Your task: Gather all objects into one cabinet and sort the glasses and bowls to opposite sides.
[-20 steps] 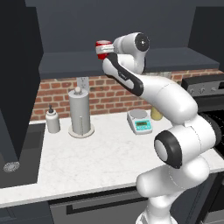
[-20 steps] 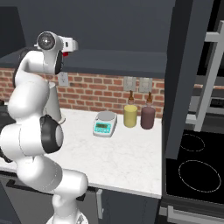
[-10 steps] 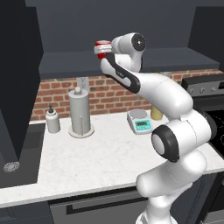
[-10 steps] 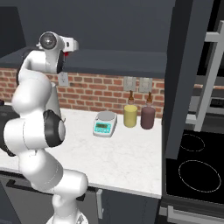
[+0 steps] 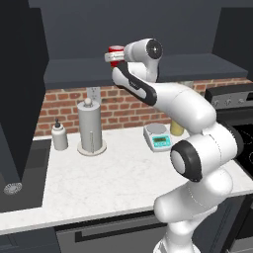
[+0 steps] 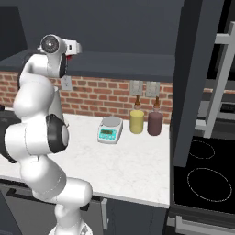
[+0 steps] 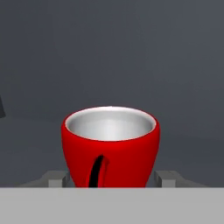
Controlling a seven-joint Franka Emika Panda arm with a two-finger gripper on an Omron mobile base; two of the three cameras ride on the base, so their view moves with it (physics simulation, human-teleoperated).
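Red cup point(image 7: 110, 146) sits between the claw point(image 7: 111, 178)'s closed jaws by the cabinet shelf point(image 5: 148, 69); grasp done

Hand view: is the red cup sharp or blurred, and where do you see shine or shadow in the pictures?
Hand view: the red cup is sharp, with a soft shine inside its pale rim and a dark streak on its front. Left base view: the cabinet shelf lies in dim shade, and the white arm is brightly lit. Right base view: the counter is evenly lit, without glare.
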